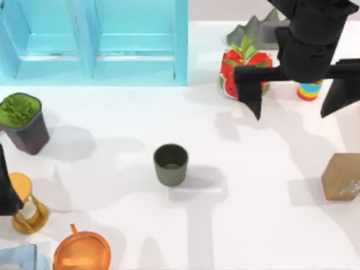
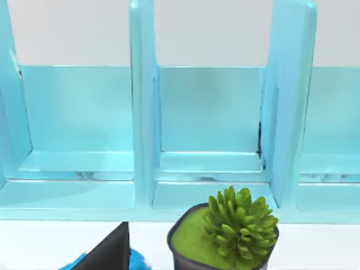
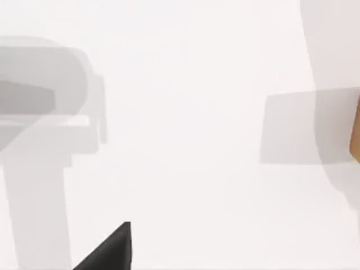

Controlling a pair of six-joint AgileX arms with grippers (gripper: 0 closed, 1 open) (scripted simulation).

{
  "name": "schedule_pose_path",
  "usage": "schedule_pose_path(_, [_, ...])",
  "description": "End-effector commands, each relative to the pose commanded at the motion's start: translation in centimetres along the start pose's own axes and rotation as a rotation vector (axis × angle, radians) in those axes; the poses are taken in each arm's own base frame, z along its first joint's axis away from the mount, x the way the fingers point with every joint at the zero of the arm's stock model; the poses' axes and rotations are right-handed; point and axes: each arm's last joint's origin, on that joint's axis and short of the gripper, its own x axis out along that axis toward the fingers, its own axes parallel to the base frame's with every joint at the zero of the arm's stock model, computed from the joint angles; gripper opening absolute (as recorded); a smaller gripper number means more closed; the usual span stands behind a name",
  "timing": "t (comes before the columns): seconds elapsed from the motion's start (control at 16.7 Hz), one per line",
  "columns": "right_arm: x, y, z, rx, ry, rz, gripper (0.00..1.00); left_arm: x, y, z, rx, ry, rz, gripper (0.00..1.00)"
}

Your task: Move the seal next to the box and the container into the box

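The container (image 1: 170, 164), a dark grey-green cup, stands upright near the middle of the table. The seal (image 1: 342, 177), a tan block with pale scuffs, sits at the right edge; a sliver of it (image 3: 356, 129) appears in the right wrist view. The light blue box (image 1: 95, 42) with dividers lies at the back left and also fills the left wrist view (image 2: 211, 169). My right gripper (image 1: 292, 112) hangs open at the back right, above the table, behind the seal and right of the container, holding nothing. My left arm (image 1: 7, 191) is parked at the left edge.
A dark purple pot with a green plant (image 1: 22, 121) stands front of the box at the left. A gold hourglass (image 1: 25, 205) and an orange vessel (image 1: 81, 252) sit front left. A red plant pot (image 1: 242, 70), a striped item (image 1: 309, 90) and a grey rock (image 1: 256, 31) stand back right.
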Motion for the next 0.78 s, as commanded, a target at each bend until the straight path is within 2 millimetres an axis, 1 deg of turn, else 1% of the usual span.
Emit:
schedule_pose_path(0.18, [0.6,8.9,-0.4,-0.026,-0.043,0.008,1.00,0.0,0.0,0.0,0.000,0.000,0.000,1.00])
schedule_pose_path(0.3, [1.5,13.6,-1.0,-0.025,-0.069,0.024,1.00,0.0,0.0,0.0,0.000,0.000,0.000,1.00])
schedule_pose_path(0.36, [2.1,15.3,-1.3,-0.019,-0.078,0.030,1.00,0.0,0.0,0.0,0.000,0.000,0.000,1.00])
schedule_pose_path(0.42, [2.8,16.7,-1.4,-0.010,-0.083,0.034,1.00,0.0,0.0,0.0,0.000,0.000,0.000,1.00])
schedule_pose_path(0.54, [4.1,18.3,-1.2,0.016,-0.087,0.036,1.00,0.0,0.0,0.0,0.000,0.000,0.000,1.00])
schedule_pose_path(0.66, [5.0,19.2,-1.1,0.031,-0.088,0.036,1.00,0.0,0.0,0.0,0.000,0.000,0.000,1.00])
schedule_pose_path(0.78, [5.1,19.4,-1.2,0.032,-0.089,0.036,1.00,0.0,0.0,0.0,0.000,0.000,0.000,1.00])
